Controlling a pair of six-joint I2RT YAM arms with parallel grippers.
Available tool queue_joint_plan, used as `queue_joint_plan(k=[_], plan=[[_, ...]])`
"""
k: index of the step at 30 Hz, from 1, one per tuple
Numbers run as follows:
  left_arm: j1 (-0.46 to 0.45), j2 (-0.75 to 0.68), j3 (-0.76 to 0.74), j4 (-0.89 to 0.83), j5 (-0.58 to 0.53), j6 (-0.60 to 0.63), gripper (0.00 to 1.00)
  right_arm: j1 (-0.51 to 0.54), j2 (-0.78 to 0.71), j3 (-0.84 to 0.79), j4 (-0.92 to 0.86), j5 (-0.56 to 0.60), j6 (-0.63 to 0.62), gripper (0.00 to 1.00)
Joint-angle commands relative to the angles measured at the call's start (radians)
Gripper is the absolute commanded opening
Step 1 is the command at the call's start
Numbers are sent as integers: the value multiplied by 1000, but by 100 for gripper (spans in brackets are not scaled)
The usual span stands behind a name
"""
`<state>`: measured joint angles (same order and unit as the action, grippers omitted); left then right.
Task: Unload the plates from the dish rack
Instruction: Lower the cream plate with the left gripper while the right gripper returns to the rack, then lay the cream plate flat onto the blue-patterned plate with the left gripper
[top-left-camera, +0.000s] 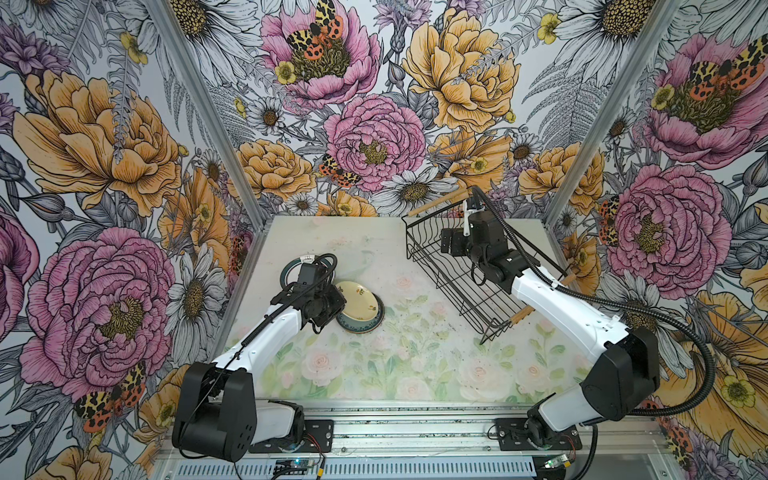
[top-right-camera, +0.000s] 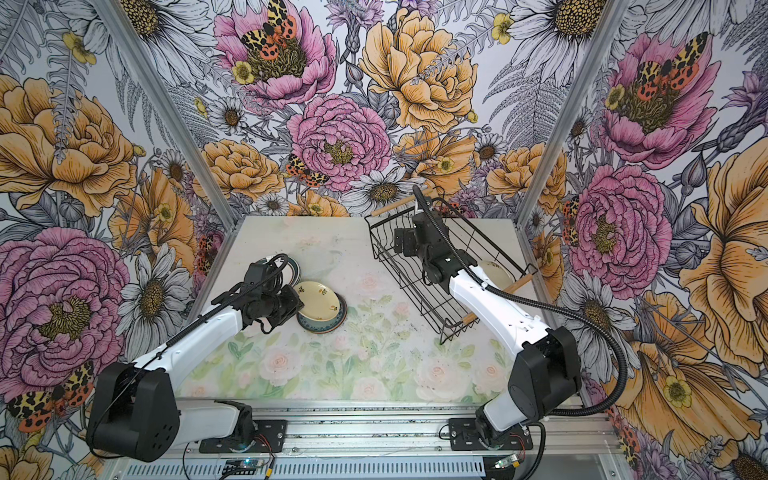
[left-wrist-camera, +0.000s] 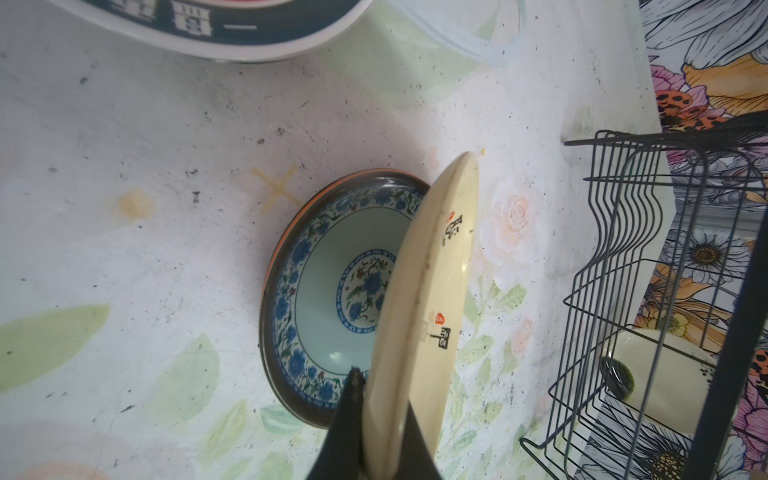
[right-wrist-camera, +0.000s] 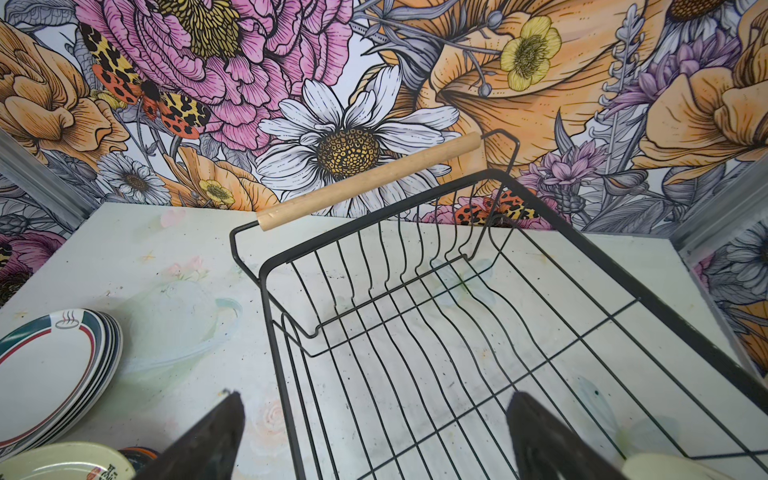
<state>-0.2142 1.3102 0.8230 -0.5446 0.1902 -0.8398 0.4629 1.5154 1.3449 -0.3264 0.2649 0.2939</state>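
L grip (left-wrist-camera: 384, 399): you're pinching cream plate (left-wrist-camera: 432, 266) by rim, tilting it over teal plate (left-wrist-camera: 332, 282), centre-left in both top views | R grip (right-wrist-camera: 374, 395): you're hovering jaws wide, holding nothing, over dish rack (right-wrist-camera: 640, 300), upper right | spare cream plate (top-right-camera: 494, 269) sitting in rack's right side.

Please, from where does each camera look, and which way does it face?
Both top views: high above the front of the table, facing down and toward the back wall; both arms show.
Left wrist: looks along the left gripper, shut on the cream plate.
Right wrist: looks past the open right gripper into the dish rack.
Shared: every view shows the dish rack.
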Motion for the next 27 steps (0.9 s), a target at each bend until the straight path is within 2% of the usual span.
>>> queue_joint_plan(k=[1,7,14,27], plan=[[-9,11,-13,62,-17,-16,5,-9,-3,-6,-4,-9,3,100],[-13,41,-7,69,-19,-6,11,-16,-11,-7,-7,-12,3,99],[-22,72,0,69,-21,-2,14,-21,-18,-11,-11,-13,11,100],[-24,87,3,45,-33,-3,32,-34,-29,-19,-19,-6,8,99]])
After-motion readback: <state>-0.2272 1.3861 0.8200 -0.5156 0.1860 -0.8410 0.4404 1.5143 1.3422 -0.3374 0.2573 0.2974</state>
